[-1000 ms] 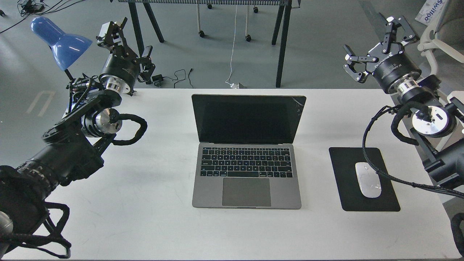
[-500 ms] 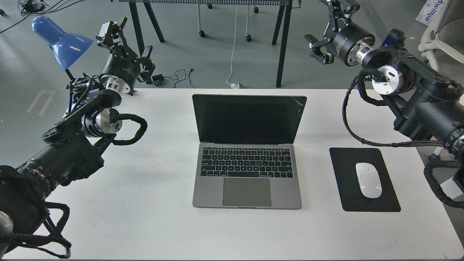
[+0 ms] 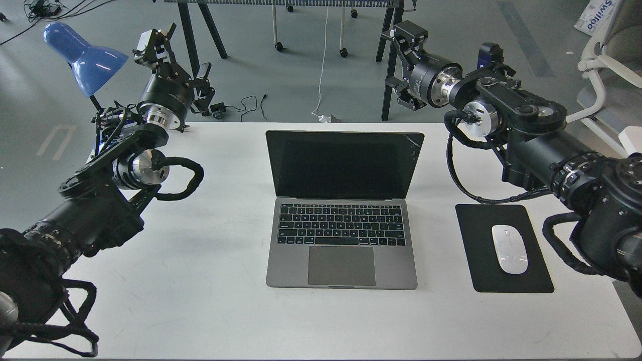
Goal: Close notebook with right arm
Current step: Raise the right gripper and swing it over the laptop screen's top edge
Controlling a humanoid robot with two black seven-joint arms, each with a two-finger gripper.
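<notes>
The slim space-grey metal notebook (image 3: 342,210) sits open at the middle of the white matte desk (image 3: 210,311), its keyboard half flat on the surface and its black glass screen standing upright at the far side, cracked at the top right corner. Nothing touches it.

The right arm (image 3: 526,145), black and jointed with silver rings and a corrugated cable, reaches in from the right. Its hand (image 3: 401,62) hangs above and beyond the screen's top right corner, apart from it; the fingers appear spread, with a gap between them. The left hand (image 3: 165,55) is raised at the far left beside the blue metal lamp shade (image 3: 83,55), fingers apart and empty.

The lid is likely stiff and light, turning on a firm hinge, while the heavier base should stay put. No grasp seems needed: a push from behind on the lid's top edge, near its middle, would fold it towards the keyboard. The anodised metal is smooth and could let a finger slip, and the cracked glass is fragile, so pressure belongs on the metal back, and gently.

To the right, a glossy white mouse (image 3: 509,249) lies on a black rectangular mouse pad (image 3: 481,271).
</notes>
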